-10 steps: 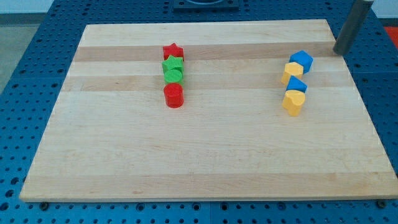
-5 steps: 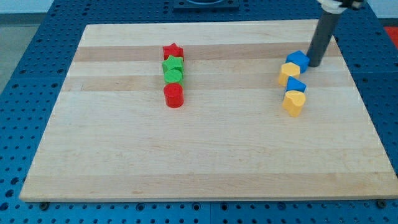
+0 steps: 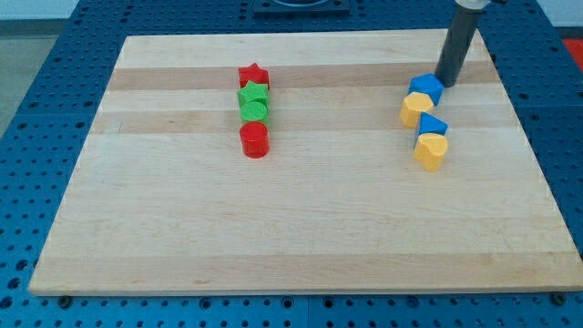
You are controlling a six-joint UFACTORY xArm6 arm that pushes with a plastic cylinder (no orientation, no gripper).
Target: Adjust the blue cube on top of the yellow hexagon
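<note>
Camera view: no fingers are fitted, so my tip [image 3: 444, 85] is pressed against the blue cube [image 3: 424, 88] just above the yellow hexagon [image 3: 415, 110], which risks being dragged sideways.

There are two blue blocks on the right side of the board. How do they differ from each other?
The upper blue cube looks larger than the lower blue block. The upper blue cube sits above the yellow hexagon, with my tip right at its right edge; the lower blue block is wedged between the yellow hexagon and the yellow heart-like block, away from my tip. Both are the same blue and stand in one column.
</note>
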